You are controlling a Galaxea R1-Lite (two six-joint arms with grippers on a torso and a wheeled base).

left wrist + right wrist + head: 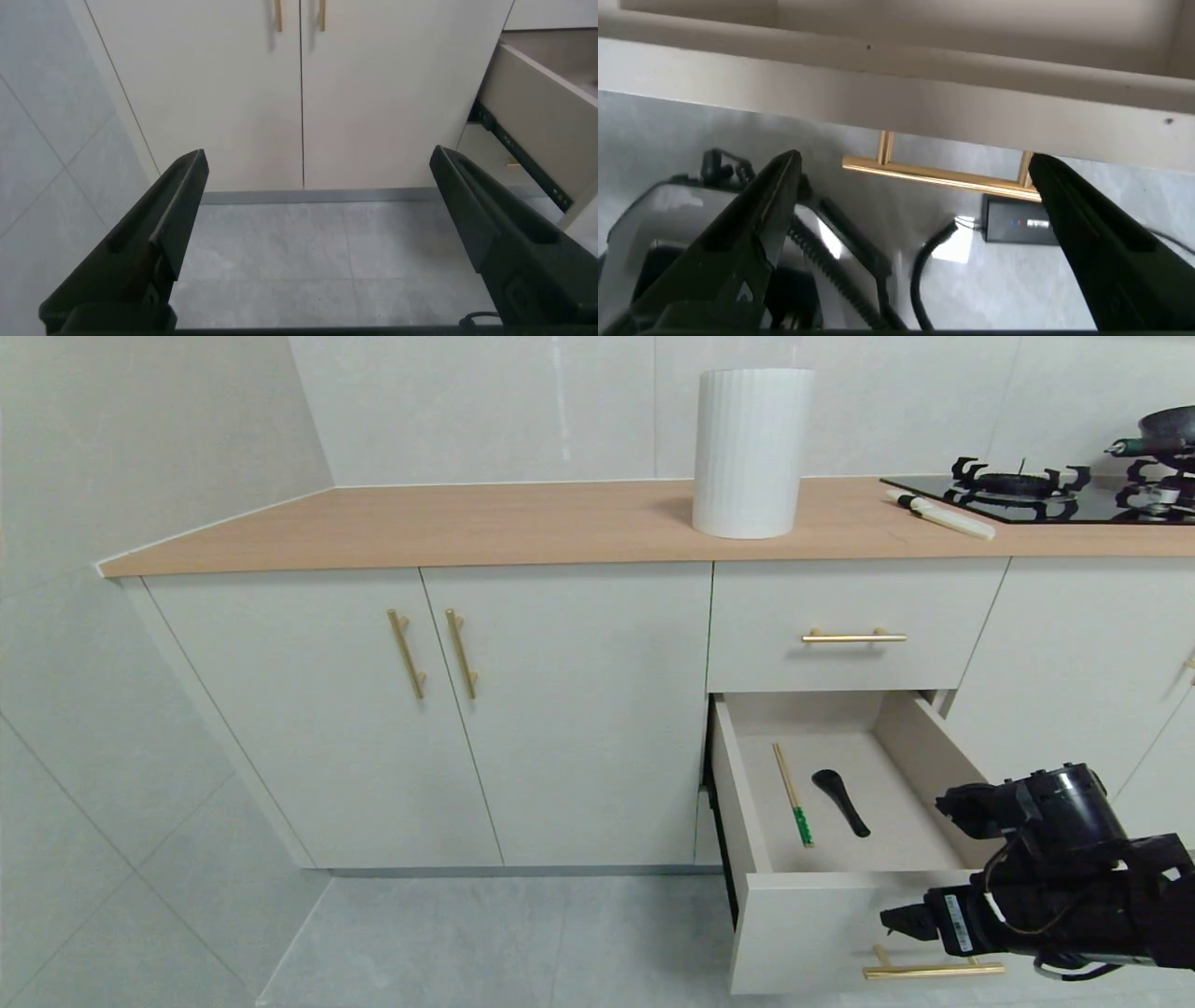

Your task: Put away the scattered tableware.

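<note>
The lower drawer (734, 784) stands pulled out. On its floor lie a pair of chopsticks (793, 794) with green ends and a black spoon (840, 801), side by side and apart. A pale knife-like utensil (941, 515) lies on the wooden counter next to the stove. My right gripper (901, 922) hovers just in front of the drawer's front panel, above its gold handle (934, 971). In the right wrist view the gripper (913, 163) is open, with the handle (943, 171) beyond it, untouched. My left gripper (318, 159) is open and holds nothing, low down facing the cabinet doors (299, 84).
A tall white ribbed cylinder (750, 453) stands on the counter (467, 523). The gas stove (1046, 490) with a pan (1162, 429) is at the far right. A shut drawer (850, 625) sits above the open one. Grey floor tiles (467, 943) lie free to the left.
</note>
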